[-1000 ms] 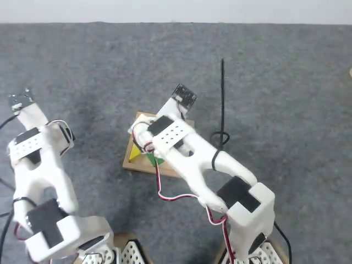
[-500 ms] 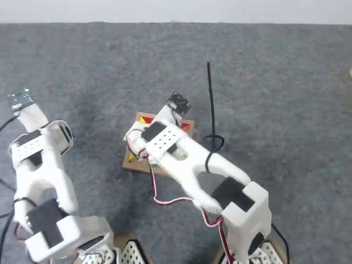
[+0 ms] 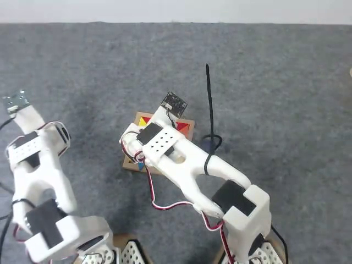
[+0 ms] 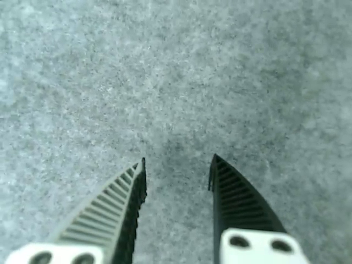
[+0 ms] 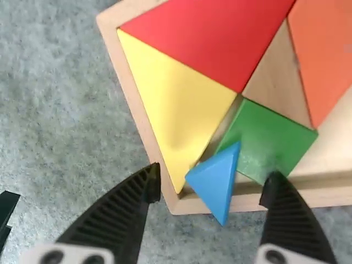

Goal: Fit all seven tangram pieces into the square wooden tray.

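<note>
The square wooden tray [image 5: 122, 71] holds a red triangle [image 5: 214, 33], a yellow triangle [image 5: 170, 104], an orange piece [image 5: 324, 55] and a green square [image 5: 264, 140]. A small blue triangle [image 5: 217, 170] lies tilted over the tray's rim, partly on the green square. My right gripper [image 5: 213, 181] is open and straddles the blue triangle without touching it. In the high view the right arm covers most of the tray [image 3: 131, 159], and only its far edge, right side and near-left corner are exposed. My left gripper [image 4: 179, 162] is open over bare grey carpet at the far left.
Grey carpet [image 3: 275, 82] covers the whole table. A black cable [image 3: 209, 99] rises from the right arm and loops just right of the tray. The left arm [image 3: 38, 165] stands well apart from the tray.
The right arm has drawn back over the tray, uncovering the tray's far corner with the red and yellow pieces. The left arm has barely shifted.
</note>
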Controlling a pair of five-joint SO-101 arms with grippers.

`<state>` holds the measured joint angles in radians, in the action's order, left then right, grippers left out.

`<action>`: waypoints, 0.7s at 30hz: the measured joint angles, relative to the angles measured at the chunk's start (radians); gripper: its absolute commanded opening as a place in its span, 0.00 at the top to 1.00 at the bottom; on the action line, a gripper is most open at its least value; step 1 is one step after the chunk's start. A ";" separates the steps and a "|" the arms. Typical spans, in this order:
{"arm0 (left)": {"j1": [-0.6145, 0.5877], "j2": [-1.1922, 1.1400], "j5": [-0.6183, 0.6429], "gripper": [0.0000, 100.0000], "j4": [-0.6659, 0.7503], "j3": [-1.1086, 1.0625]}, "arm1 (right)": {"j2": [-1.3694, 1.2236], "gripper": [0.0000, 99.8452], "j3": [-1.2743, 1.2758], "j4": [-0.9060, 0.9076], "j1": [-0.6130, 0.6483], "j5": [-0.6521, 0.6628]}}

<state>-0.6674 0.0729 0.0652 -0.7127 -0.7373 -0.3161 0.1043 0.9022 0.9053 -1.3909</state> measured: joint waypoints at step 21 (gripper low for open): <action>0.311 0.000 -0.288 0.81 -0.516 0.374 | 0.563 0.70 -0.080 0.371 -0.522 1.145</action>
<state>-0.3560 0.0729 -0.2232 -1.2283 -0.3629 0.2470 0.0245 1.2735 0.3836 -0.2463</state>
